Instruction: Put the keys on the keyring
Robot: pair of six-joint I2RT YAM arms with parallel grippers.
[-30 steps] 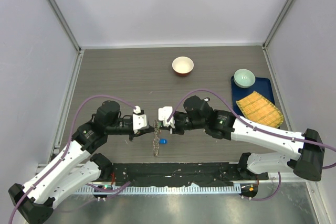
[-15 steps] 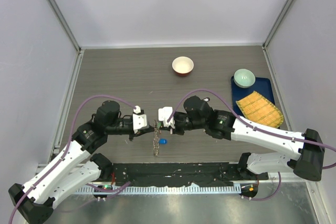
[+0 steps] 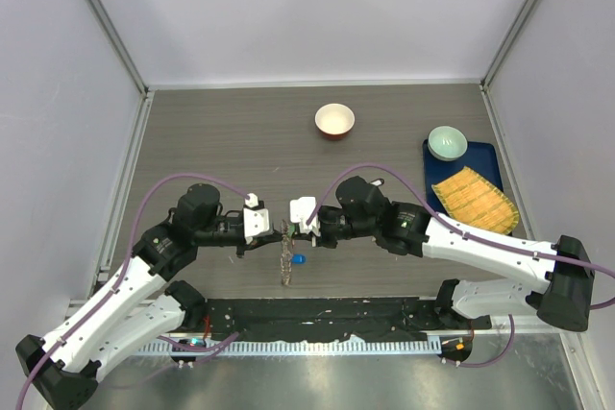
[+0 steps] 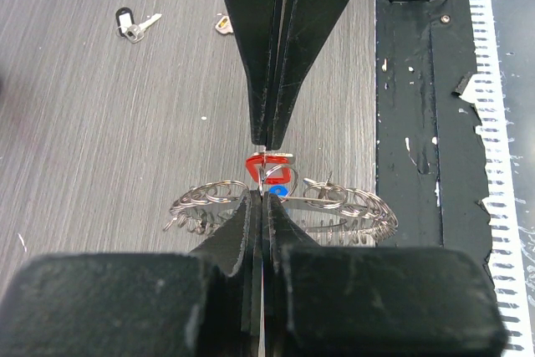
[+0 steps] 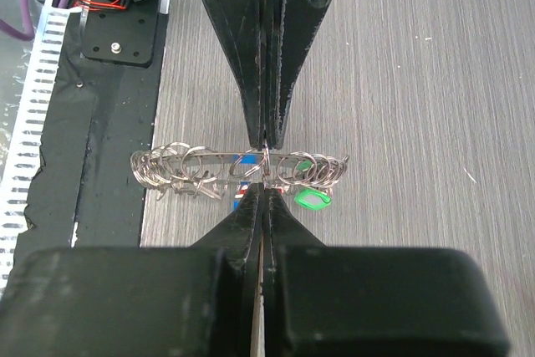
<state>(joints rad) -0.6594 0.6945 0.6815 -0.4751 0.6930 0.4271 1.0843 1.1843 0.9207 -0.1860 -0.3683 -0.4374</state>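
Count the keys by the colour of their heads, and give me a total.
Red key: 1
Blue key: 1
Green key: 1
Black key: 1
Plain metal key, loose on the table: 1
Total: 5

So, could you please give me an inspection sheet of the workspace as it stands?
Surface: grey wood-grain table.
Job's things: keyring held between claws, green key and blue key on it; red key at the tips; black-headed key, second key loose.
Clutter: red-and-cream bowl, green bowl on blue tray, yellow mat.
Claws: left claw shut on keyring; right claw shut, apparently on red key.
Cables: purple cables looped over both arms.
Surroundings: white walls.
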